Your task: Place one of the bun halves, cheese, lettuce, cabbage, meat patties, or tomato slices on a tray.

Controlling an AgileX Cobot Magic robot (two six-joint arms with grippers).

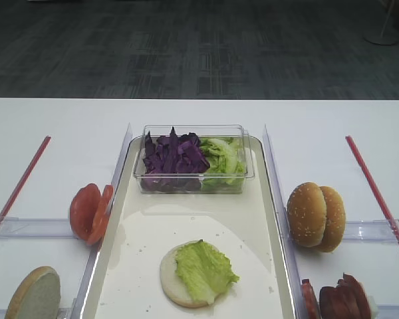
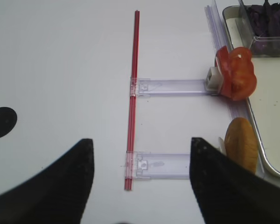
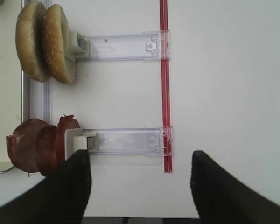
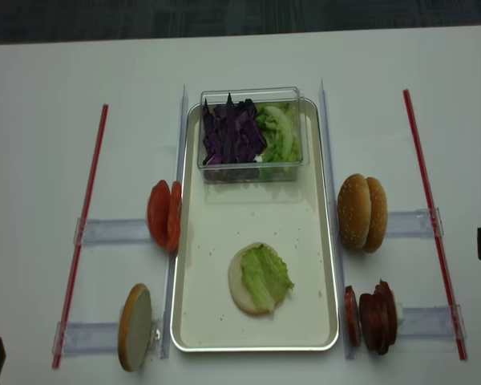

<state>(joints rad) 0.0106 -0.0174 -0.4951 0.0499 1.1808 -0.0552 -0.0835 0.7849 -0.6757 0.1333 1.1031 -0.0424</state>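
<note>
Green lettuce (image 1: 204,270) lies on a bun half (image 1: 174,280) near the tray's (image 1: 135,266) front edge. The right gripper (image 3: 139,189) hangs open beside the meat patties (image 3: 37,145); the left gripper (image 2: 141,179) is open too.

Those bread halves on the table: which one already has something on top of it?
The bun half lying flat on the tray carries a lettuce leaf. The sesame buns and the lone half stand bare on edge in holders.

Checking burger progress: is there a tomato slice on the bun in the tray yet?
No, the bun half on the tray carries only a lettuce leaf.
</note>
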